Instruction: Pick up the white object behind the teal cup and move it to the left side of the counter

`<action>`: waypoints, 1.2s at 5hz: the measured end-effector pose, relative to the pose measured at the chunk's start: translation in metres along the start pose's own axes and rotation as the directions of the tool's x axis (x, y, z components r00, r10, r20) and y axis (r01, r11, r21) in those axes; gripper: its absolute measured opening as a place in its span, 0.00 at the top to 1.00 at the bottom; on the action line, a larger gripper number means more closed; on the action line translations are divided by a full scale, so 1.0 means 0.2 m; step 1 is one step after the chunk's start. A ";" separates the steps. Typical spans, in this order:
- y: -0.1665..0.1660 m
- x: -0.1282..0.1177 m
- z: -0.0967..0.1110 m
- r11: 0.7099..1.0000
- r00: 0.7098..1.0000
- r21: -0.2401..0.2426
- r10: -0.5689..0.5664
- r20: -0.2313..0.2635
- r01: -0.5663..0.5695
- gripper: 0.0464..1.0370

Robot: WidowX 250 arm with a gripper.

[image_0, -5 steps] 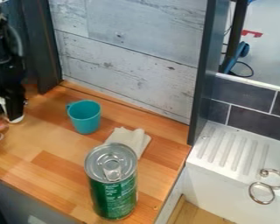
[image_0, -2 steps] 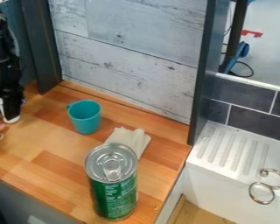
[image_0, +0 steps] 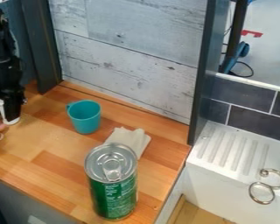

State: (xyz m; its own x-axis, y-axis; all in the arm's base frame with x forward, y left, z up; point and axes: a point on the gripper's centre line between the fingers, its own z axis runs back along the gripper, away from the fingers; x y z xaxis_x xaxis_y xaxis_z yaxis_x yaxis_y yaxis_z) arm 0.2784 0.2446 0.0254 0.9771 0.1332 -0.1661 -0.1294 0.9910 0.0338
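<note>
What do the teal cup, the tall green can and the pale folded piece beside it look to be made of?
Teal cup: probably smooth plastic, judging by its even colour and soft sheen, though enamel is possible.
Green can: bare, shiny metal lid with a pull tab; the green body's material is unclear.
Pale piece: matte, creased, likely cloth or paper.

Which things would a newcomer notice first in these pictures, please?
Probably the tall green can, upright near the front of the wooden counter, its silver lid and pull tab facing up. Next may come the bright teal cup, farther back and to the left, then the black gripper at the view's left edge.
</note>
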 end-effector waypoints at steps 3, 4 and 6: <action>-0.01 -0.02 0.22 0.996 0.991 0.034 0.077 0.112 -0.081 0.03; -0.08 -0.09 0.29 0.992 0.989 0.064 0.101 0.107 -0.108 0.04; -0.51 -0.33 0.39 0.986 0.986 0.095 -0.147 0.072 0.140 0.04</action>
